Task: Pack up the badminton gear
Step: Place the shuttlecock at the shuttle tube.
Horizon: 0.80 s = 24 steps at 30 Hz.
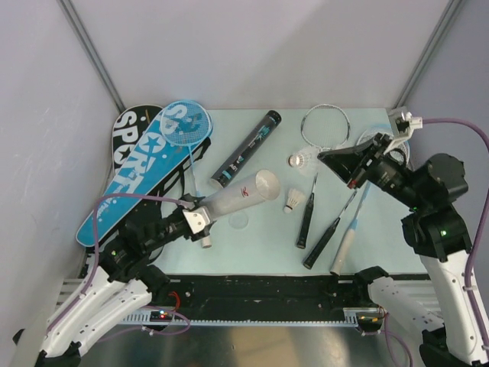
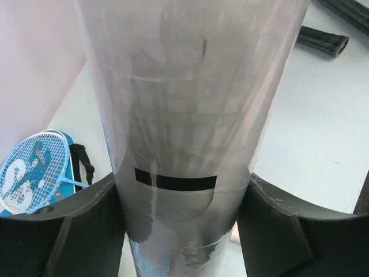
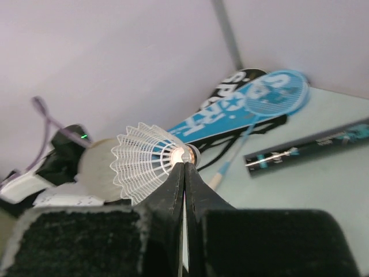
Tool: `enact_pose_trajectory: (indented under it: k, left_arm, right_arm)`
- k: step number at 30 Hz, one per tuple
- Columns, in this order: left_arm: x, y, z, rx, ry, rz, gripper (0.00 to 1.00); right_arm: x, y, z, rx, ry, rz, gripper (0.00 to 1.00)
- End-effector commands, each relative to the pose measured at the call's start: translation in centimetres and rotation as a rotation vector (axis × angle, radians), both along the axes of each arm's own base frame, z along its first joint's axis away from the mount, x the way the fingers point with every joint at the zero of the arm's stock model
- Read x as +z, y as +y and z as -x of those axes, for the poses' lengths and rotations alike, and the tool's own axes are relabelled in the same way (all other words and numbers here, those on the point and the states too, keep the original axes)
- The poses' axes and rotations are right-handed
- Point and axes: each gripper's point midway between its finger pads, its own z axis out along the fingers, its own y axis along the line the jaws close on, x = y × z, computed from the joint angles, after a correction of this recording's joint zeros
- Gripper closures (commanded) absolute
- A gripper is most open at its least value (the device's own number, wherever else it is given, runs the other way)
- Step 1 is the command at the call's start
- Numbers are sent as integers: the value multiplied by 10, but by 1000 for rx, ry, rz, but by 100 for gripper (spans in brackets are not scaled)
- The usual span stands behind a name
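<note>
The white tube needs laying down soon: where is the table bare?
Bare: the near strip of table between the white tube and the racket handles. Crowded: the covers at left, shuttlecocks and handles at right.

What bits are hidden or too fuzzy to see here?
- Left wrist view: clear white plastic tube fills the frame, both ends cut off.
- Top view: black "SPORT" racket cover mostly hidden under the blue racket cover.
- Right wrist view: black teal-printed tube blurred, print unreadable.

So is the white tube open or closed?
Open: the white tube, held in the left hand, shows a round uncapped mouth at its far end.
</note>
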Motion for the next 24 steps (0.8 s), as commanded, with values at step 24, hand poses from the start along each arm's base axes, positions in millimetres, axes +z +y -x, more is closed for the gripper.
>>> enact_pose_trajectory:
  k: [24]
  left_arm:
    - [11, -10, -5, -40, -67, 7, 57]
  right_arm:
    - [-15, 72, 40, 397, 72, -110, 100]
